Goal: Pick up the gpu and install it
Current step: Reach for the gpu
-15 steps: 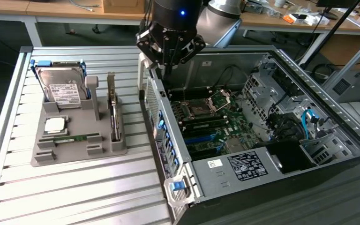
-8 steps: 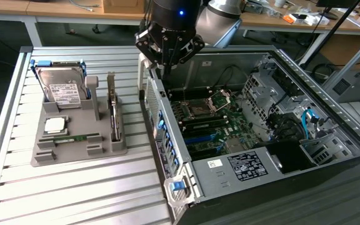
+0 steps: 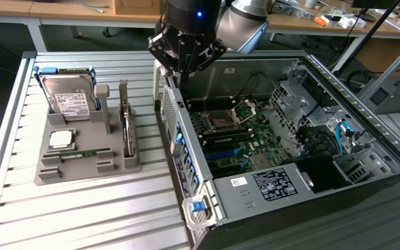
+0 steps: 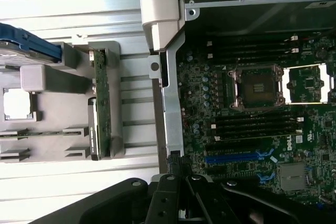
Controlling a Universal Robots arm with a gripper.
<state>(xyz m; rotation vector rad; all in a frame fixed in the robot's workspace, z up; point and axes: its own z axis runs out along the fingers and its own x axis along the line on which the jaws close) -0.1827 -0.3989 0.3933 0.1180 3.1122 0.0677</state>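
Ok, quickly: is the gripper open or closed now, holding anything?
Black gripper: closed, holding nothing; the thin dark green gpu card stands in its grey holder.

Exterior high oblique, wrist downward; motherboard [image 3: 252, 133] shared

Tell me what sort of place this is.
Probably a robotics lab or test workshop. An open computer case sits on a slatted metal table, a grey holder beside it holds a hard drive and the gpu, and cluttered desks stand behind.
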